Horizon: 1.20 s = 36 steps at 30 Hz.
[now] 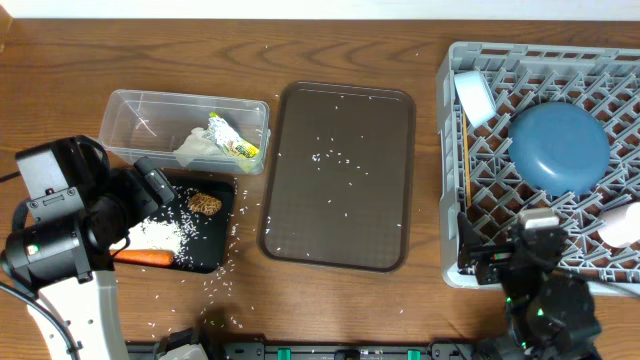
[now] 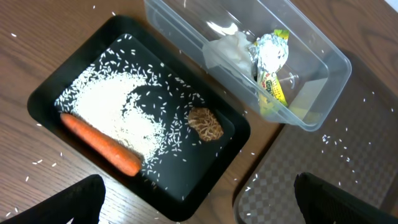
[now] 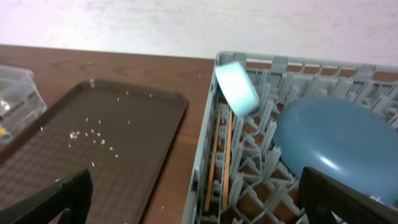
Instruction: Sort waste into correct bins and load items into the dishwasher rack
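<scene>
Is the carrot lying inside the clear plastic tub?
No, the carrot lies in the black tray, next to the heap of rice.

The table is brown wood with a strong, wavy grain running along its length, and it fills nearly every view. Beyond its far edge the overhead view shows only a narrow pale strip. In the right wrist view a pale wall (blurred, faintly mottled) rises behind the table. The light is soft and even, casting only faint shadows.
</scene>
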### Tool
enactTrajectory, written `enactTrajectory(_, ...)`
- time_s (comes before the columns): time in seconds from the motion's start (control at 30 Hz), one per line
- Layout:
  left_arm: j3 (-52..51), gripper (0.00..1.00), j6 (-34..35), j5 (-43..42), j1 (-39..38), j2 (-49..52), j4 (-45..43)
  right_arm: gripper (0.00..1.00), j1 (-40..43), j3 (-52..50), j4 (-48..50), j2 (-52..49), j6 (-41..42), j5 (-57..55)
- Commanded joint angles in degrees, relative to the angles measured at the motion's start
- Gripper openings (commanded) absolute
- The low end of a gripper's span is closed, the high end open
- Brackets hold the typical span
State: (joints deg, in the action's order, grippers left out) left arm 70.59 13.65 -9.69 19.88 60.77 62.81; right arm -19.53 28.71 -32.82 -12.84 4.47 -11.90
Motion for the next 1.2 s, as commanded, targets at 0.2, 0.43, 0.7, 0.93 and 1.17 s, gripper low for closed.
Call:
enactTrajectory(0.2, 0.04, 0.97, -0.26, 0.31, 0.31, 0.22, 0.17, 0.99, 0.52, -16.50, 10.19, 12.57, -0.70, 0.37)
enactTrajectory(0.43, 0.04, 0.98, -0.26, 0.31, 0.31, 0.22, 0.17, 0.99, 0.59, -24.48, 19.65, 12.52, -0.70, 0.37)
enactTrajectory(0.7, 0.04, 0.98, -0.26, 0.31, 0.31, 0.22, 0.17, 0.99, 0.52, -26.47, 25.38, 12.52, -0.70, 0.35)
enactTrajectory(0.93, 0.04, 0.98, -0.26, 0.31, 0.31, 0.22, 0.17, 0.99, 0.37, -28.41, 29.79, 12.50, -0.70, 0.57)
enactTrajectory(1.17, 0.04, 0.98, -0.26, 0.31, 0.31, 0.22, 0.17, 0.99, 0.37, -28.41, 29.79, 12.50, -0.70, 0.57)
